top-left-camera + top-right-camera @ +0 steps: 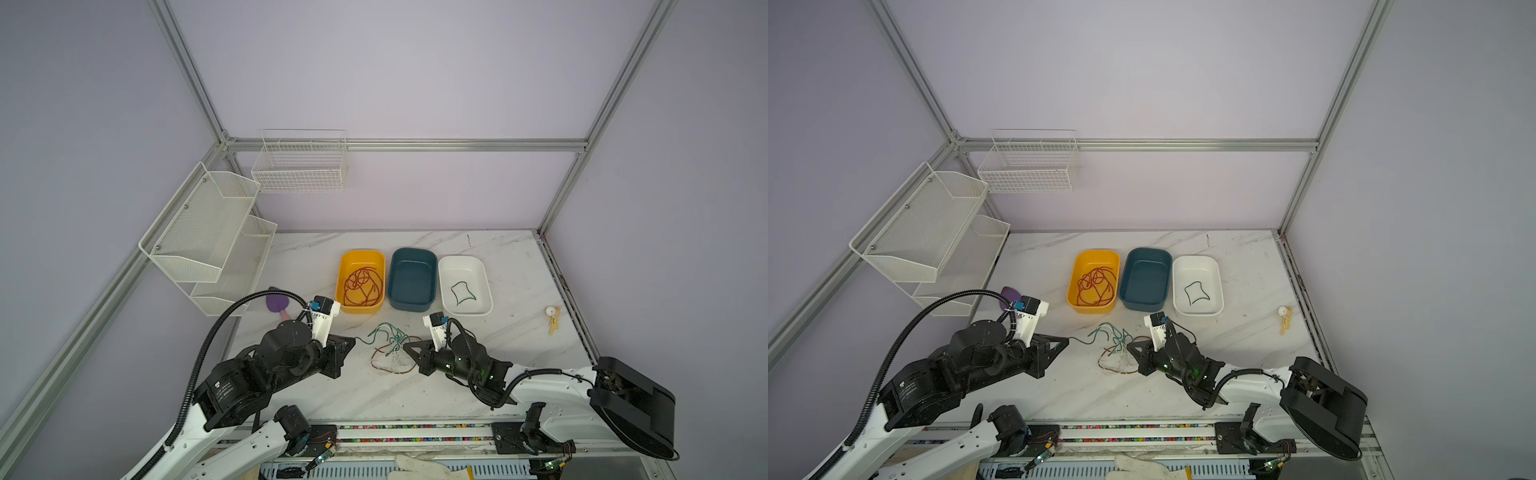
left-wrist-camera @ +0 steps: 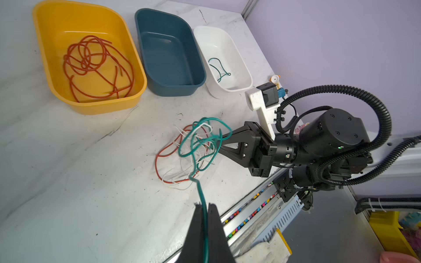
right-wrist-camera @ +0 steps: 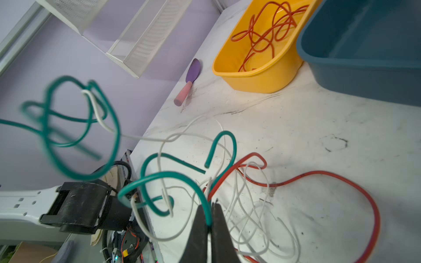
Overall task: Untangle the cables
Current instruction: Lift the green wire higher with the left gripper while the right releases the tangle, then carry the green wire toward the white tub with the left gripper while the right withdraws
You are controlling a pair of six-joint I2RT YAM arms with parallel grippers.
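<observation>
A tangle of green, white and red cables (image 1: 390, 351) (image 1: 1116, 351) lies on the marble table between my two grippers. A green cable leads out of it to the left, and my left gripper (image 1: 353, 340) (image 2: 205, 206) is shut on that cable. My right gripper (image 1: 405, 346) (image 3: 210, 205) is shut on another green cable at the tangle's right edge, with white loops and a red cable (image 3: 319, 177) beside it. Red cables (image 1: 361, 284) lie coiled in the yellow tray (image 1: 343, 266). One green cable (image 1: 462, 293) lies in the white tray (image 1: 484, 282).
A dark blue tray (image 1: 411, 280) stands between the yellow and white ones. A purple spatula (image 1: 275, 302) lies at the left, below white mesh shelves (image 1: 208, 241). A small cream object (image 1: 552, 319) lies far right. A glove (image 1: 419, 467) rests past the front rail.
</observation>
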